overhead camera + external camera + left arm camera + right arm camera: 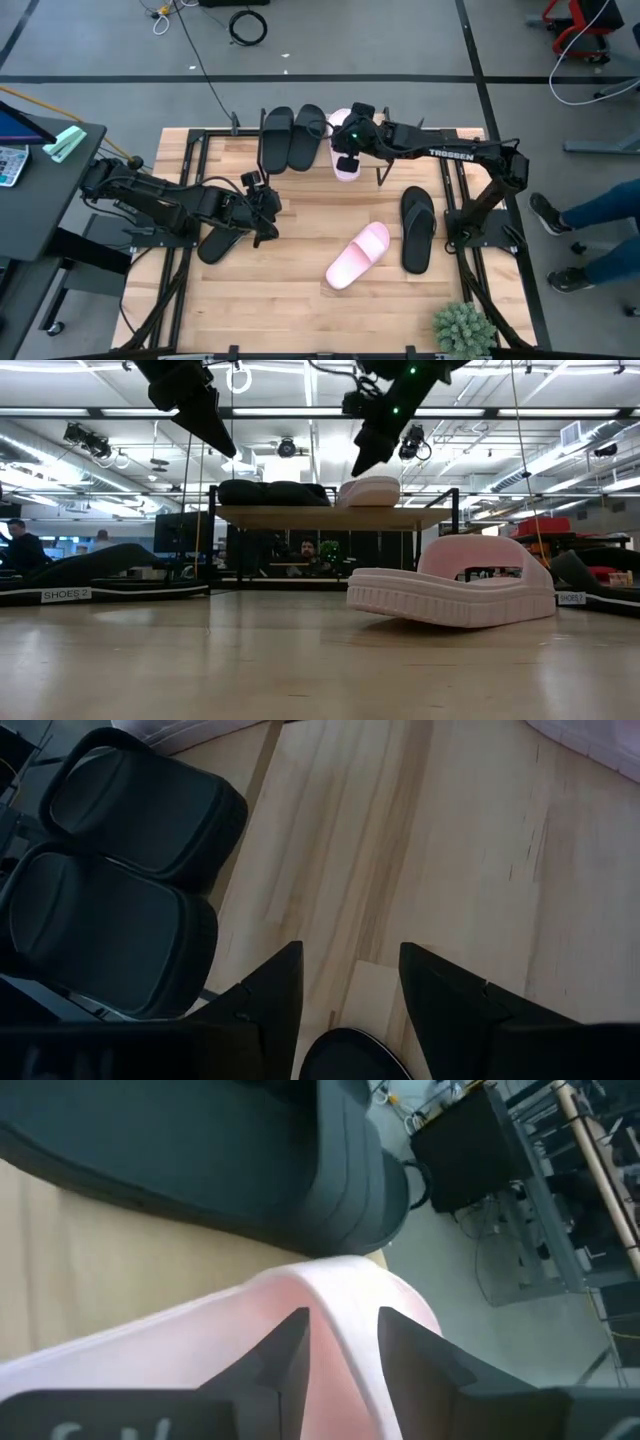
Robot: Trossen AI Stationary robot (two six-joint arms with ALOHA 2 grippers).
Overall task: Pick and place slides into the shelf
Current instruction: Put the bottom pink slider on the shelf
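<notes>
right fingers (345,152) parted over pink slide (345,168) on shelf (330,516), left fingers (262,215) wide, empty

Overhead and table-level cameras share the shelf (300,140); 2 wrist cameras apparently close.

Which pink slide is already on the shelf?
The pink slide under the right gripper, beside two black slides on the shelf; the other pink slide lies on the table.
</notes>
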